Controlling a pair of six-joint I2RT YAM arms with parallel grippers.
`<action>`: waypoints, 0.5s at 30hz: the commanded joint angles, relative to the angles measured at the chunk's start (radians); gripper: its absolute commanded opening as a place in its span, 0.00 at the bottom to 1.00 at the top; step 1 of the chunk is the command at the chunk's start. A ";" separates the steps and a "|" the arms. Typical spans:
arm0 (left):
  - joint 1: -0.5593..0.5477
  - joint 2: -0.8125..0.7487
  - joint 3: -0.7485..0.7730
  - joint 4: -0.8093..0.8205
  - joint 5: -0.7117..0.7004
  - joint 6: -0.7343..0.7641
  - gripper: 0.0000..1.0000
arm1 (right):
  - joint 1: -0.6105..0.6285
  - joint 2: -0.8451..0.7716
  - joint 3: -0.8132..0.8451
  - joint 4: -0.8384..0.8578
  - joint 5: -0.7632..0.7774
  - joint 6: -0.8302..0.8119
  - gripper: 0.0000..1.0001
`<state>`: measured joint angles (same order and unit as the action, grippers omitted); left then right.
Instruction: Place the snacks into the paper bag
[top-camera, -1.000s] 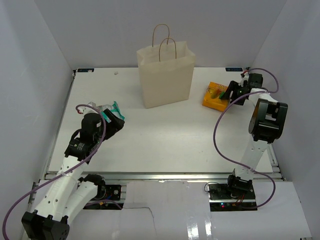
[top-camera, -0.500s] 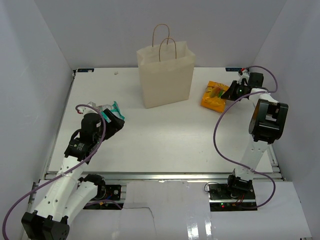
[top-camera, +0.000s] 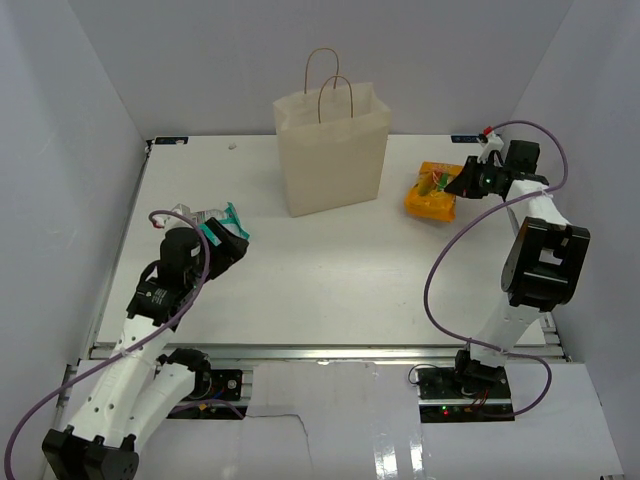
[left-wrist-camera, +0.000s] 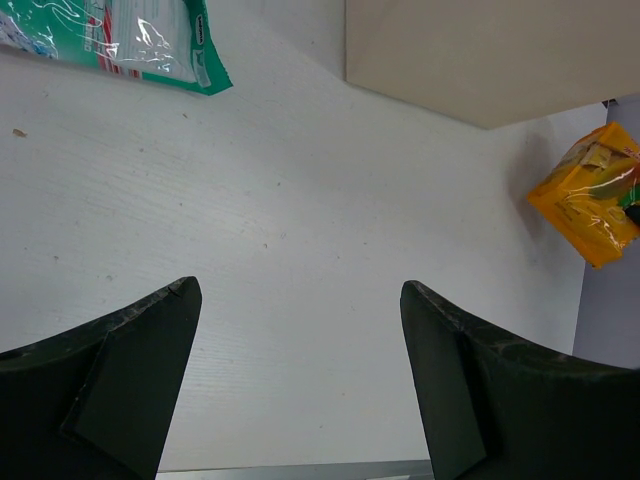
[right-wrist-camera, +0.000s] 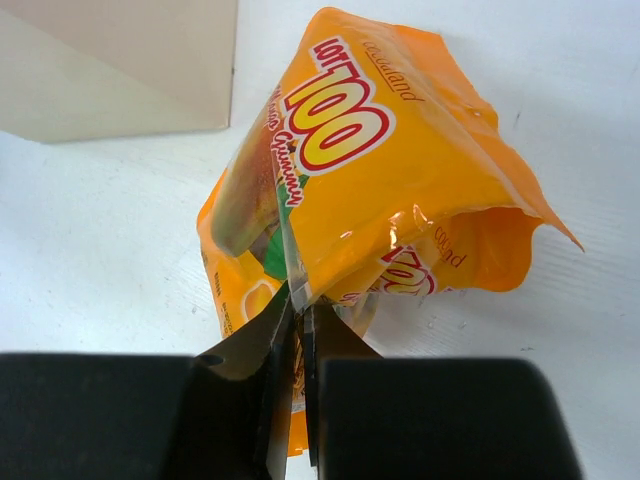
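Observation:
The paper bag (top-camera: 333, 150) stands upright at the back centre, handles up. To its right, my right gripper (top-camera: 462, 183) is shut on the near edge of the orange-yellow snack pack (top-camera: 430, 193). In the right wrist view the jaws (right-wrist-camera: 302, 300) pinch the crinkled seam of the pack (right-wrist-camera: 380, 170), with the bag's corner (right-wrist-camera: 110, 60) behind it. My left gripper (top-camera: 233, 242) hangs open at the left beside a teal-and-white pouch (top-camera: 214, 224). In the left wrist view the fingers (left-wrist-camera: 300, 290) frame bare table, with the pouch (left-wrist-camera: 130, 40) at the top left. The other snacks are out of view.
White walls close in the table on three sides. The right arm's purple cable (top-camera: 440, 260) loops over the right part of the table. In the left wrist view the bag's base (left-wrist-camera: 470, 50) and the orange pack (left-wrist-camera: 590, 195) lie ahead to the right.
My right gripper closed on the orange pack's edge and rose, tilting the pack up. The left arm stayed still.

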<state>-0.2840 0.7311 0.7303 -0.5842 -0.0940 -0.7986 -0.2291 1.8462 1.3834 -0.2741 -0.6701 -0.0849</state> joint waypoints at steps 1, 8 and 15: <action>0.002 -0.022 0.011 -0.014 -0.001 -0.001 0.92 | -0.001 -0.100 0.032 0.065 -0.080 -0.052 0.08; 0.002 -0.033 0.006 -0.012 -0.004 0.001 0.92 | 0.014 -0.128 0.140 0.062 -0.089 -0.033 0.08; 0.002 -0.053 0.006 -0.014 -0.009 0.006 0.92 | 0.088 -0.119 0.393 0.067 -0.075 -0.029 0.08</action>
<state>-0.2840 0.6979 0.7303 -0.5842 -0.0944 -0.7979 -0.1776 1.7752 1.6241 -0.3161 -0.6834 -0.1131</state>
